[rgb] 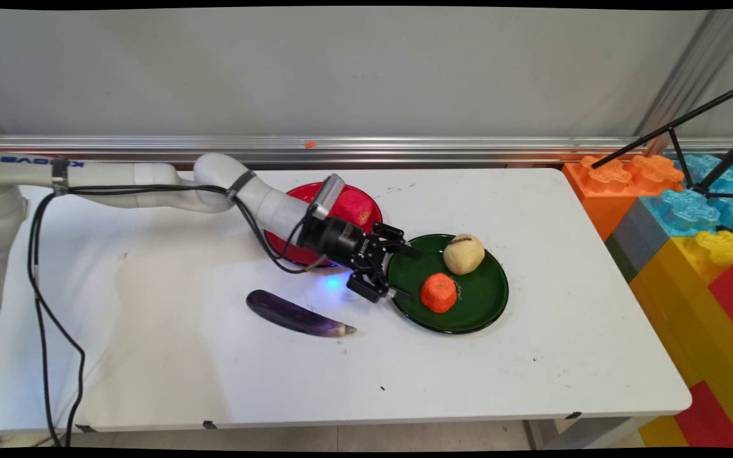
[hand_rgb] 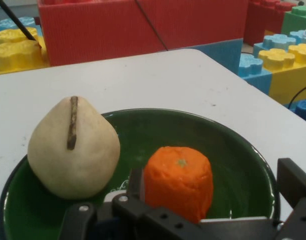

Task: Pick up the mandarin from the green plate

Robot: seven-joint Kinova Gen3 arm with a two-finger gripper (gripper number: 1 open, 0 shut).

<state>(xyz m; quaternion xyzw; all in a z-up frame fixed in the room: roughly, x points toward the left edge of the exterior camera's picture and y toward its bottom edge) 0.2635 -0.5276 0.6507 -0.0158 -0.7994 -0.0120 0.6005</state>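
1. Closest to my fixed camera is the eggplant [rgb: 300,314], lying flat on the white tabletop [rgb: 468,381]. It's long, curved and glossy purple with a pale tip, well clear of both plates.
2. My pincer [rgb: 401,272] sits low at the left rim of the green plate [rgb: 487,312], fingers spread wide and holding nothing. One finger reaches over the rim and the other sits beside the orange piece.
3. That orange fruit [hand_rgb: 179,181] is nearest the pincer. It's a stubby cylinder with a matte, slightly pebbled skin and a little green dot on top. From the hand view it's right in front of the fingers, not touching as far as I can tell.
4. Next to it is a pear [hand_rgb: 73,147], cream-coloured, smooth, teardrop-shaped, brown stem.
5. Behind the arm there's a shiny red plate [rgb: 290,245] carrying a reddish fruit [rgb: 354,207], partly hidden.
6. Big plastic blocks [rgb: 691,216] are stacked off the right end.
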